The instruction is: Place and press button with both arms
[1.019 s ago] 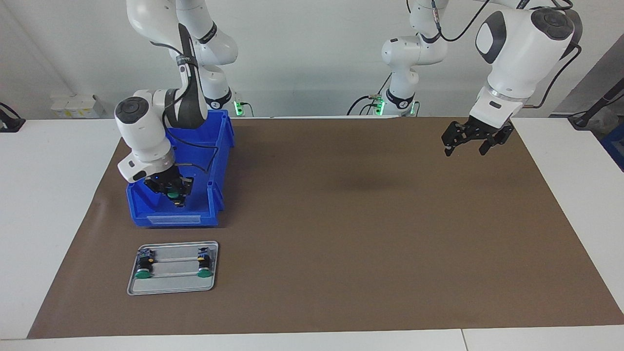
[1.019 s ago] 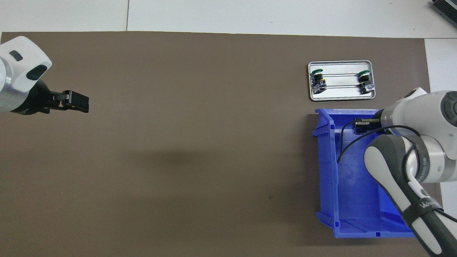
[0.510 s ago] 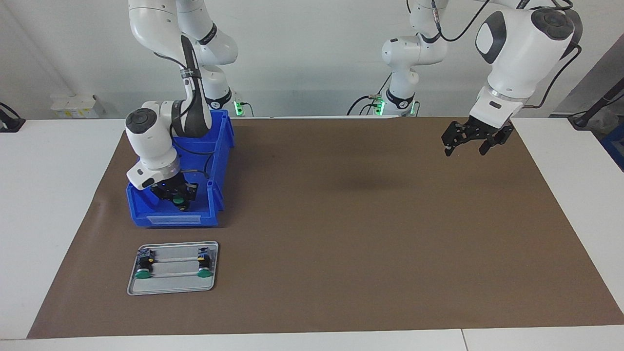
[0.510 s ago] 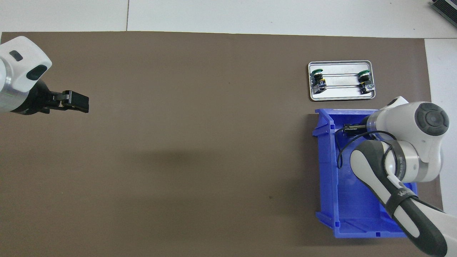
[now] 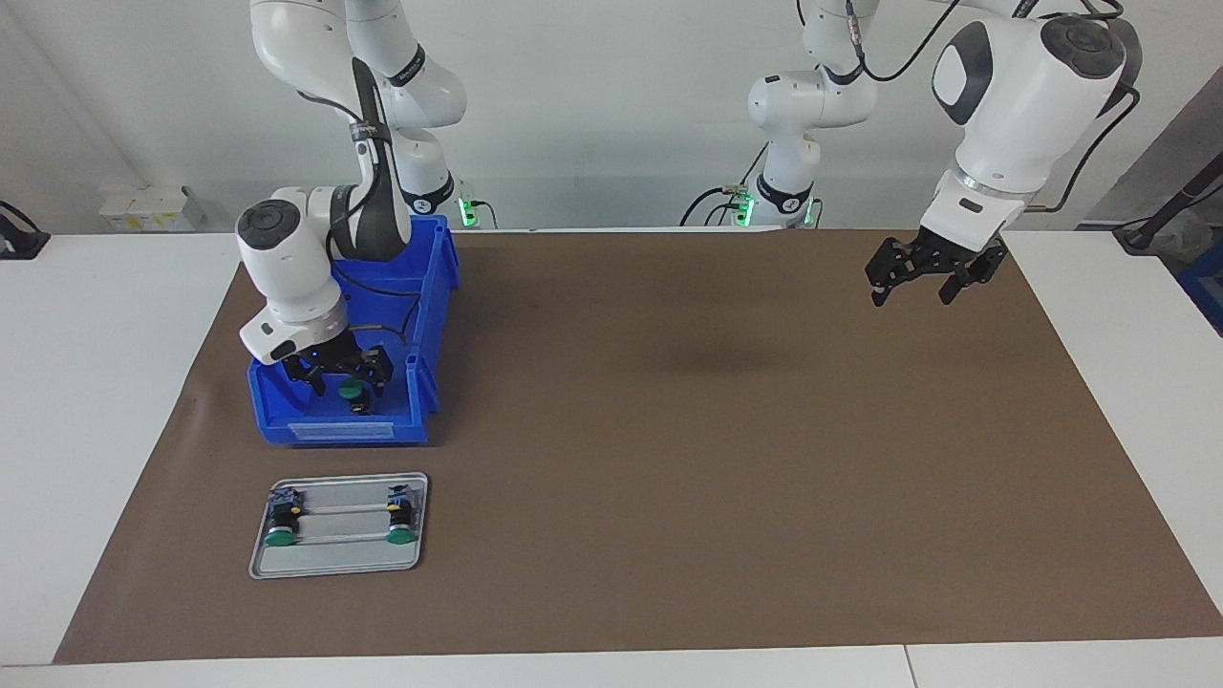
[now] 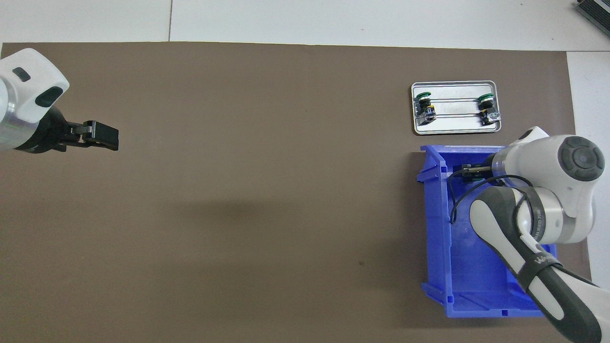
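Bin walls ring the button under the open right claw; left claw open.

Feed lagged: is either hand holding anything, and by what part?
Nothing held. Right hand stands open over the button in the bin; left hand open, empty.

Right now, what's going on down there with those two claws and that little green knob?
Right gripper open in the blue bin, astride the button. Left gripper open, waiting over the mat. Nothing in the way.
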